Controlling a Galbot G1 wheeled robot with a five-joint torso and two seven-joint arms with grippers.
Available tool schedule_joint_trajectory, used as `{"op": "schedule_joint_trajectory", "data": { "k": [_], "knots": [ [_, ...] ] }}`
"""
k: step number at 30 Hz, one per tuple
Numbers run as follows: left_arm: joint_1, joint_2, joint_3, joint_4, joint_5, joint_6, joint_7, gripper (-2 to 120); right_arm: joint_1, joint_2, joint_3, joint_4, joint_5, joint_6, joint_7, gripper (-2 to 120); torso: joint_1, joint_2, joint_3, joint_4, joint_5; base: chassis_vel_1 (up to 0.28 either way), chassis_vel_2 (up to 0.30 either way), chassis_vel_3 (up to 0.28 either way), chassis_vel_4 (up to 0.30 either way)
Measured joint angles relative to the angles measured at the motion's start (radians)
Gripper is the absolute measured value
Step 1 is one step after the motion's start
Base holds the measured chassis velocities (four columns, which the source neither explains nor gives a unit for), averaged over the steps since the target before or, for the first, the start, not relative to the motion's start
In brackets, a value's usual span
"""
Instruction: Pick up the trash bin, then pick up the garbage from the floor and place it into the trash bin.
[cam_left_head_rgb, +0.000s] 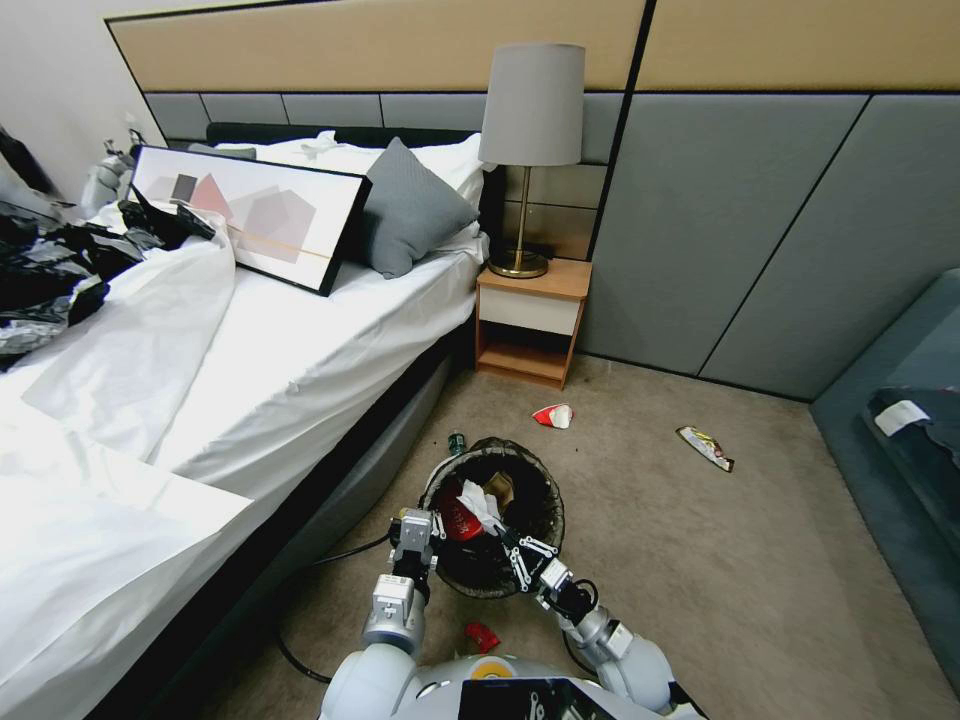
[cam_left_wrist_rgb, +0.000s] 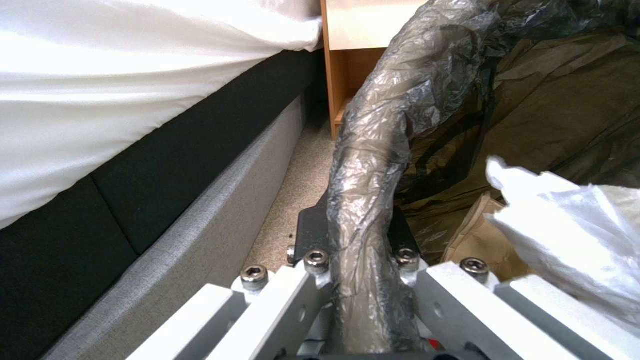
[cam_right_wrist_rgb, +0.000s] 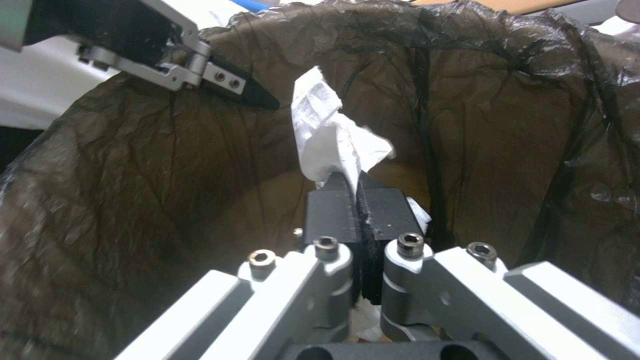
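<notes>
A small round trash bin (cam_left_head_rgb: 492, 516) lined with a dark brown-black plastic bag sits on the tan carpet beside a bed with white sheets (cam_left_head_rgb: 250, 360), directly in front of the robot, with both arms reaching to it. The left gripper (cam_left_head_rgb: 428, 522) is clamped on the bin's near-left rim; in the left wrist view its black pads (cam_left_wrist_rgb: 311, 230) pinch the bag-wrapped rim (cam_left_wrist_rgb: 373, 200) from both sides, with the grey bed base (cam_left_wrist_rgb: 200, 220) and a wooden nightstand (cam_left_wrist_rgb: 343, 75) beyond. The right gripper (cam_left_head_rgb: 508, 545) is poised over the bin's mouth, its jaws pressed together on a crumpled white tissue wad (cam_right_wrist_rgb: 333, 140) that stands up from between the pads (cam_right_wrist_rgb: 387, 212) inside the lined bin; the left gripper's dark fingertip (cam_right_wrist_rgb: 250, 92) shows on the far rim. Inside the bin, the head view shows a red wrapper (cam_left_head_rgb: 460, 520) and a tan paper piece (cam_left_head_rgb: 498, 488) beside the tissue. Litter lies on the carpet: a red-and-white wrapper (cam_left_head_rgb: 553, 415) near the nightstand, a yellow snack wrapper (cam_left_head_rgb: 705, 447) well apart to the right, a small bottle (cam_left_head_rgb: 456, 441) just behind the bin by the bed, and a red scrap (cam_left_head_rgb: 482, 636) close to the robot's base. A grey-shaded lamp (cam_left_head_rgb: 530, 150) stands on the nightstand.
</notes>
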Motion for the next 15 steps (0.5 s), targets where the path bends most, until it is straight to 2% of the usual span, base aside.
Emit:
{"op": "schedule_joint_trajectory", "data": {
  "k": [3,5,6,9,12,13,15],
  "knots": [
    [-0.002,0.001,-0.003,0.0,-0.001,0.001,0.0,0,-0.004,-0.004,0.013,0.007,0.005,0.003,-0.008,19,0.0,0.0,0.0,0.0,0.0,0.0,0.0,0.0,0.0],
    [-0.002,0.001,-0.003,0.0,-0.001,0.001,0.0,0,-0.005,-0.004,0.014,0.009,0.006,0.003,-0.008,22,0.0,0.0,0.0,0.0,0.0,0.0,0.0,0.0,0.0],
    [-0.003,0.001,-0.005,0.0,-0.002,0.001,0.0,0,-0.01,-0.008,0.019,0.015,0.009,0.003,-0.009,30,0.0,0.0,0.0,0.0,0.0,0.0,0.0,0.0,0.0],
    [-0.004,0.001,-0.005,0.0,-0.002,0.002,0.0,0,-0.014,-0.009,0.022,0.019,0.01,0.004,-0.01,36,0.0,0.0,0.0,0.0,0.0,0.0,0.0,0.0,0.0],
    [-0.005,-0.001,-0.003,0.001,-0.003,0.002,0.0,0,-0.021,-0.012,0.025,0.03,0.011,0.007,-0.013,54,0.0,0.0,0.0,0.0,0.0,0.0,0.0,0.0,0.0],
    [-0.005,-0.001,-0.003,0.001,-0.003,0.002,0.0,0,-0.021,-0.012,0.025,0.03,0.011,0.007,-0.013,54,0.0,0.0,0.0,0.0,0.0,0.0,0.0,0.0,0.0],
    [-0.002,-0.001,-0.002,0.001,-0.002,0.003,0.0,0,-0.027,-0.016,0.025,0.043,0.011,0.007,-0.014,64,0.0,0.0,0.0,0.0,0.0,0.0,0.0,0.0,0.0]
  ]
}}
